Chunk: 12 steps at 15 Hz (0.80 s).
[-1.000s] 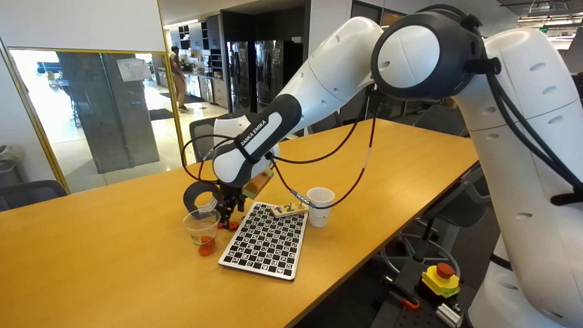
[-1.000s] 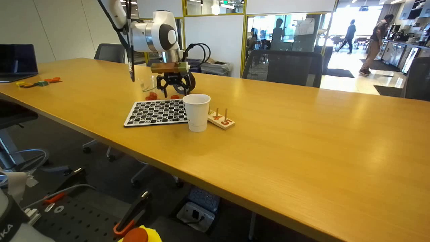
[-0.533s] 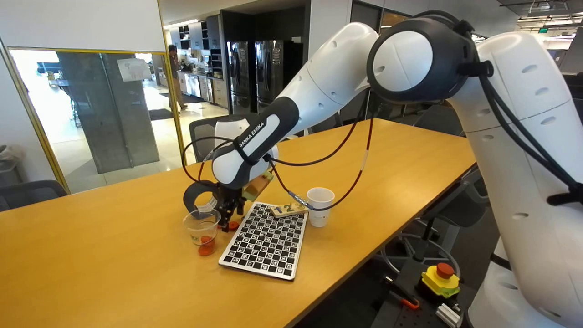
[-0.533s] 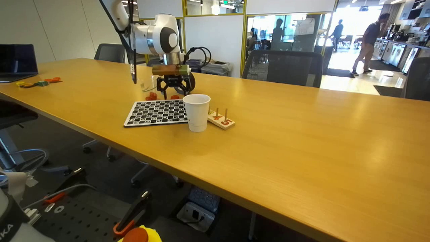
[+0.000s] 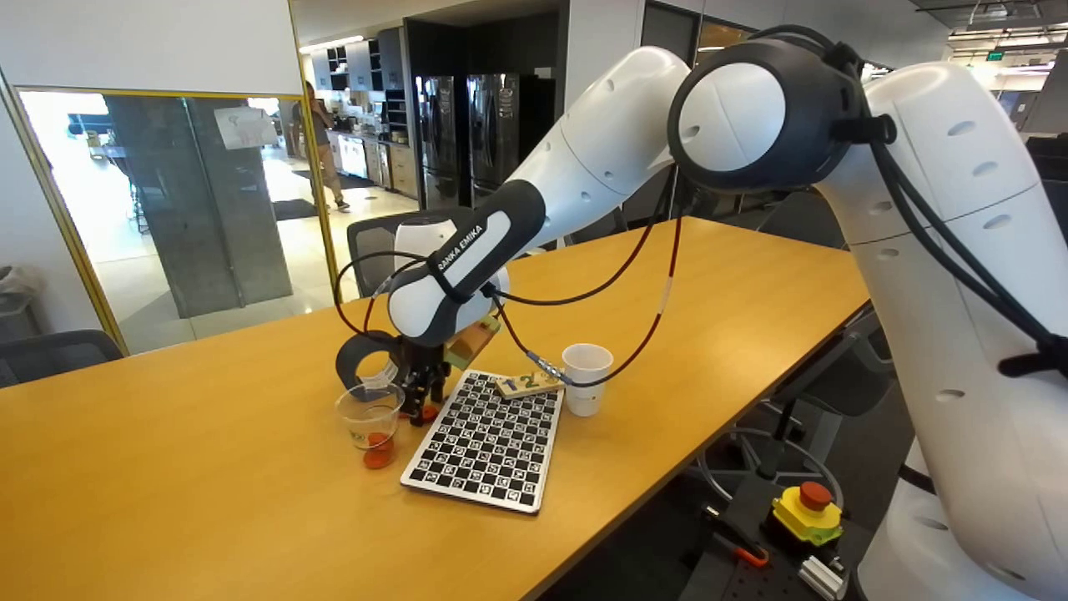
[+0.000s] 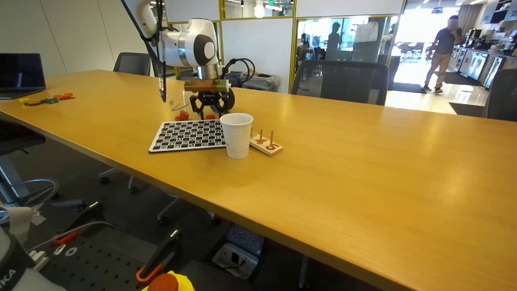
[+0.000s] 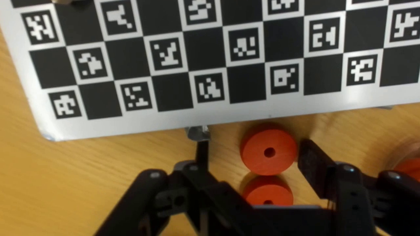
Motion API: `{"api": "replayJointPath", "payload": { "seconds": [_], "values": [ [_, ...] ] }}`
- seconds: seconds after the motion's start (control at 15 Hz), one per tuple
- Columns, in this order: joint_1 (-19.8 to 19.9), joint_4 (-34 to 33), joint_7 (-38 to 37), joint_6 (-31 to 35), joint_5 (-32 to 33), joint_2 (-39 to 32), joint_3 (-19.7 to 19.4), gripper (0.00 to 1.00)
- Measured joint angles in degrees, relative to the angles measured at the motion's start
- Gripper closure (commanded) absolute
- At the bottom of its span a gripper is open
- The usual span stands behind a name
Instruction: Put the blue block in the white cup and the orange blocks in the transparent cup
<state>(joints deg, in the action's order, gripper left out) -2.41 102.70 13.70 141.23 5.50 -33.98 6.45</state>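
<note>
My gripper [image 7: 254,147] is open, its tips low over the table around an orange round block [image 7: 269,152] with a hole. The right finger is close beside that block; the left finger stands apart from it. A second orange block [image 7: 269,193] lies right behind it, partly hidden by the gripper. More orange blocks [image 5: 380,452] show by and through the transparent cup [image 5: 365,413], which stands beside the gripper [image 5: 427,411]. The white cup [image 5: 586,388] stands upright past the board; it also shows in an exterior view [image 6: 237,137]. The blue block is not in view.
A black-and-white checkered board [image 5: 480,442] lies close beside the gripper. A wooden number strip with pegs [image 6: 267,146] is next to the white cup. A black tape roll [image 5: 352,363] stands behind the transparent cup. A laptop [image 6: 20,74] is at the far table end.
My gripper has moved down a little around the orange block, and its fingertips seem slightly closer together. The cups and blocks have not moved. A person walks in the background.
</note>
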Motion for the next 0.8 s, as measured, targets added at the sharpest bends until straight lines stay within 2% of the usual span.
{"api": "replayJointPath", "payload": {
  "seconds": [0.2,0.27,0.53,0.8],
  "values": [
    [0.12,-0.51,0.0,0.0,-0.06,-0.02,0.0,0.8],
    [0.18,-0.65,0.0,-0.06,-0.06,-0.01,0.0,0.83],
    [0.14,-0.75,-1.38,-0.15,-0.05,0.32,-0.81,0.83],
    [-0.81,-0.73,-4.86,-0.17,0.93,3.53,-2.39,0.83]
  ]
}}
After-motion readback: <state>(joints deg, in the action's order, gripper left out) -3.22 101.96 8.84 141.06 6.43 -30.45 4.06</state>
